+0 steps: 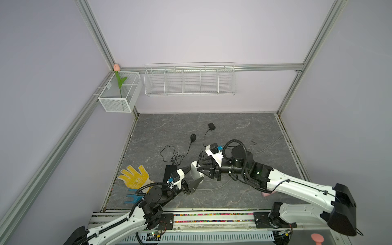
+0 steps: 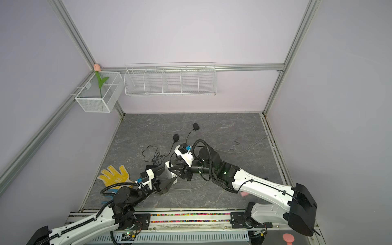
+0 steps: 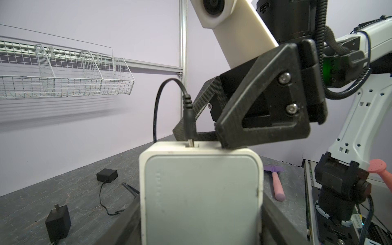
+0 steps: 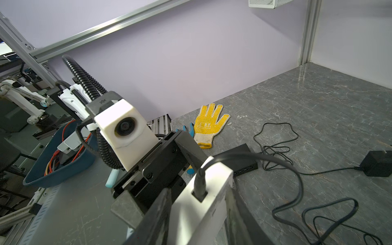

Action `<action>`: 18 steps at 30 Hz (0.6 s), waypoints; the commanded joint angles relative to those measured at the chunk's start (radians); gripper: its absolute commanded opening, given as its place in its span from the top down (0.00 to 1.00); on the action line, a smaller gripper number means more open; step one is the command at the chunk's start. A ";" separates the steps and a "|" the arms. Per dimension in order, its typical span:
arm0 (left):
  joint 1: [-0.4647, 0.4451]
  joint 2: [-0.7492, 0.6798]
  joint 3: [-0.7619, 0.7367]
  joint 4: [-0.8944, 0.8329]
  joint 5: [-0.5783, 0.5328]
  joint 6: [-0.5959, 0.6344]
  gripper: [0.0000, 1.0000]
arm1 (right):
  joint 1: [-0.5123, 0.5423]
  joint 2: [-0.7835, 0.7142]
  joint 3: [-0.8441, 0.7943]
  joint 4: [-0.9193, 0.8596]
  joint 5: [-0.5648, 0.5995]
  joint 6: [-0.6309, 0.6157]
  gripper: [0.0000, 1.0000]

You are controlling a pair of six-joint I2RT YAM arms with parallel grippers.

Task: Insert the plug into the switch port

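Observation:
The switch (image 1: 196,172) (image 2: 169,170) is a white box held up off the table, and my left gripper (image 1: 195,175) (image 3: 201,222) is shut on its two sides. In both wrist views the black plug (image 3: 188,125) (image 4: 200,180) stands in a port on the switch's (image 3: 201,191) narrow edge, its cable curling away. My right gripper (image 1: 200,166) (image 4: 199,210) straddles that edge, open, one finger on each side of the plug and not touching it. In the left wrist view one right fingertip (image 3: 224,145) rests on the switch's edge.
Two black power adapters (image 1: 193,137) (image 1: 211,126) with tangled cables lie behind the arms. A black hub (image 1: 169,171), a yellow glove (image 1: 135,177) and a blue pronged tool lie at the left. A pink-handled tool (image 3: 277,186) lies on the right. Wire baskets (image 1: 191,80) hang on the back wall.

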 commanded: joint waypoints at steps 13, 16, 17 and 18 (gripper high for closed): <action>0.003 -0.036 0.073 0.154 -0.019 -0.009 1.00 | -0.047 0.074 0.050 -0.116 -0.022 0.016 0.54; 0.003 -0.037 0.073 0.152 -0.019 -0.012 1.00 | -0.049 0.076 0.054 -0.107 -0.034 0.017 0.54; 0.003 -0.037 0.073 0.151 -0.017 -0.011 1.00 | -0.049 0.076 0.056 -0.105 -0.041 0.018 0.54; 0.003 -0.039 0.073 0.149 -0.017 -0.011 1.00 | -0.050 0.076 0.060 -0.104 -0.048 0.018 0.54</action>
